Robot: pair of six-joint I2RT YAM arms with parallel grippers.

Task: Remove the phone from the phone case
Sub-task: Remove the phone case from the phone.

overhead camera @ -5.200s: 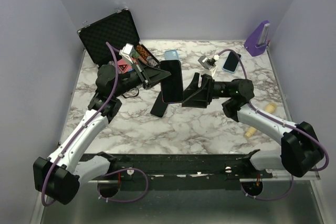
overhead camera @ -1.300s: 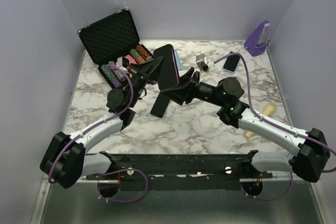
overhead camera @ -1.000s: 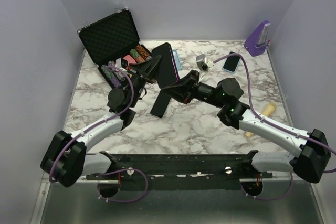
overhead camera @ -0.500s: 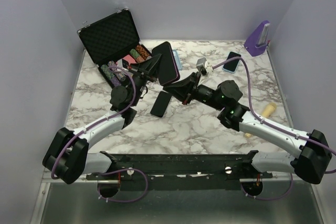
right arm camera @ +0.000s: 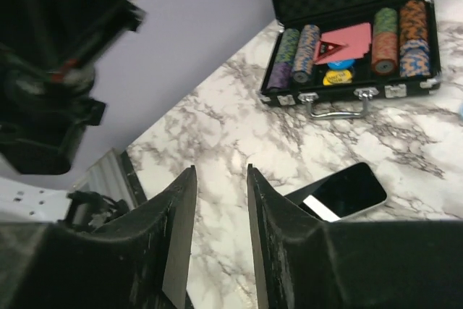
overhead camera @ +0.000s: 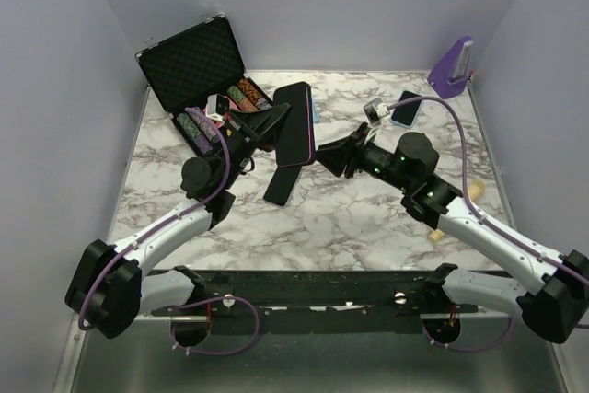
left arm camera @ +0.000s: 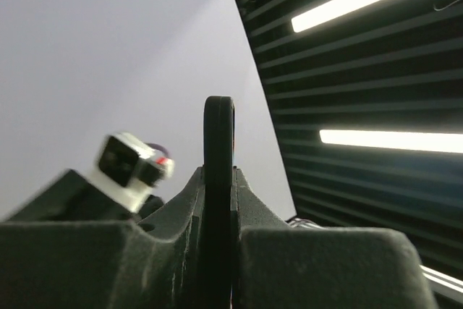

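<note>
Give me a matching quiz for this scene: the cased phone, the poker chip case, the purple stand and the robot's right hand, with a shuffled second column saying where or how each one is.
Things:
1. cased phone
2. poker chip case
3. purple stand
4. right hand

Places or states:
A. empty, fingers apart
B. back right corner
C. gripped in the air by the left hand
D. lid open, back left

Pairs: 1-C, 2-D, 3-B, 4-A
</note>
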